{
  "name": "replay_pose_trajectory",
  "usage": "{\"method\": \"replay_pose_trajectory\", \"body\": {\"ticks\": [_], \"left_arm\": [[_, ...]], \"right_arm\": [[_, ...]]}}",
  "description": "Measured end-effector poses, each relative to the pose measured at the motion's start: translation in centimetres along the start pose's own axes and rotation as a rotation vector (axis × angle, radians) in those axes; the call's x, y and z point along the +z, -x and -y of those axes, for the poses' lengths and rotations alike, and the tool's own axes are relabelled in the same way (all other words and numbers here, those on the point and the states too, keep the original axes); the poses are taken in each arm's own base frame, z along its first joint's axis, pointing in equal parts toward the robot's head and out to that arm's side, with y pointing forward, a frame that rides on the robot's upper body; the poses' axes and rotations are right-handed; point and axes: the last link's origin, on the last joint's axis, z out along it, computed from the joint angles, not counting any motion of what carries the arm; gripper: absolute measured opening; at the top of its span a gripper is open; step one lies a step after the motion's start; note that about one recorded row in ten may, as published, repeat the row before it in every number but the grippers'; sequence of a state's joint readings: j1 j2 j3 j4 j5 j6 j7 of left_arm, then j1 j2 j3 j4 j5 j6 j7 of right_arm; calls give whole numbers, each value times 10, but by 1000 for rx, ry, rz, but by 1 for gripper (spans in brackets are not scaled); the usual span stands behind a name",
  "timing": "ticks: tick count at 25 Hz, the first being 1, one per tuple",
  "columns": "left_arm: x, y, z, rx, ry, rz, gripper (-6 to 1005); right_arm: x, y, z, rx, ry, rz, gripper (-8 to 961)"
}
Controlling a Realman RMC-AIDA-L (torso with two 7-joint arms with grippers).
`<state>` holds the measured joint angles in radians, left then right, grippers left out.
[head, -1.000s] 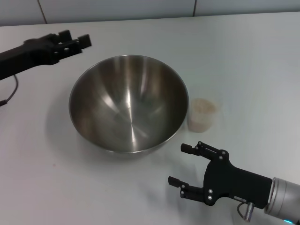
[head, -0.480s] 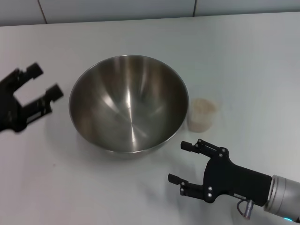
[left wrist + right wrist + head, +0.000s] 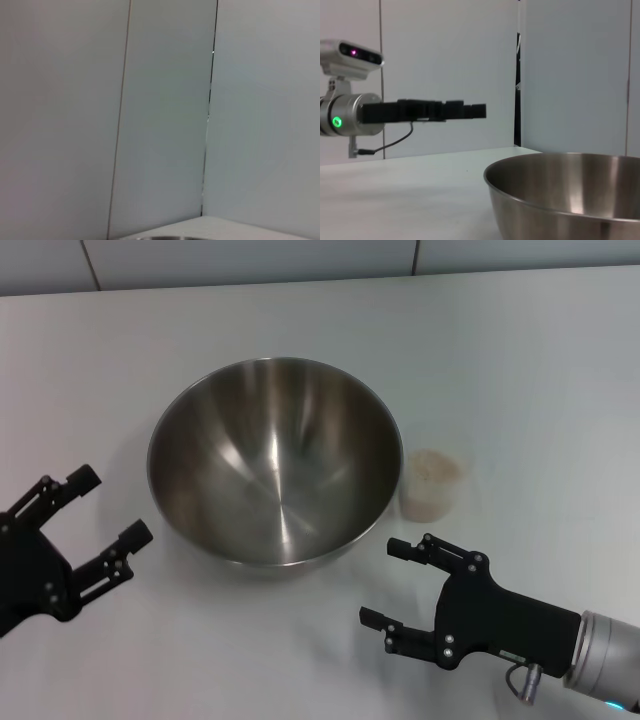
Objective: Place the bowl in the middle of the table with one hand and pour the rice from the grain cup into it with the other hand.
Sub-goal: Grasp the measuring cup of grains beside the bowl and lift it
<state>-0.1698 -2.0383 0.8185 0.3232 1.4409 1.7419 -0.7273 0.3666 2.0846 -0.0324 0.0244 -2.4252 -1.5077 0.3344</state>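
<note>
The steel bowl (image 3: 275, 460) stands upright and empty in the middle of the white table (image 3: 520, 360). The clear grain cup (image 3: 430, 495) stands just right of the bowl, close to its rim, with pale rice (image 3: 435, 468) inside. My left gripper (image 3: 112, 505) is open and empty at the near left, beside the bowl and apart from it. My right gripper (image 3: 384, 582) is open and empty in front of the cup, a short way short of it. The right wrist view shows the bowl (image 3: 570, 195) close up and the left arm (image 3: 350, 117) beyond it.
Grey wall panels (image 3: 250, 260) run along the table's far edge. The left wrist view shows mostly wall panels (image 3: 160, 100) and a sliver of the bowl's rim (image 3: 165, 238).
My left arm has swung from the far left of the bowl down to the near left, its fingers spread. The right gripper, bowl and cup have stayed almost still.
</note>
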Motion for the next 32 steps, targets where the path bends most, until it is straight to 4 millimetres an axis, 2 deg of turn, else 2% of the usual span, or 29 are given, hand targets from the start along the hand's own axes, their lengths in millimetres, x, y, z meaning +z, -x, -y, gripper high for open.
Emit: {"method": "replay_pose_trajectory", "body": {"ticks": [13,24,27,30,32], "left_arm": [[-5,29,-21,85,35,122,841],[-5,30,-21,82,29,125,841],[-5,29,-20,83,24,121,840],[-4,29,-20,82,25,119,840],[-3,29,-20,81,25,119,840]], "right_arm": [[-2,-2,0,3,-12,-9,788],[-4,-4,-2,15,-24,-11,788],[-8,-4,-6,38,-62,9,788],[-15,-5,-21,11,-193,65,788],[-17,-5,-23,5,-231,76,788]]}}
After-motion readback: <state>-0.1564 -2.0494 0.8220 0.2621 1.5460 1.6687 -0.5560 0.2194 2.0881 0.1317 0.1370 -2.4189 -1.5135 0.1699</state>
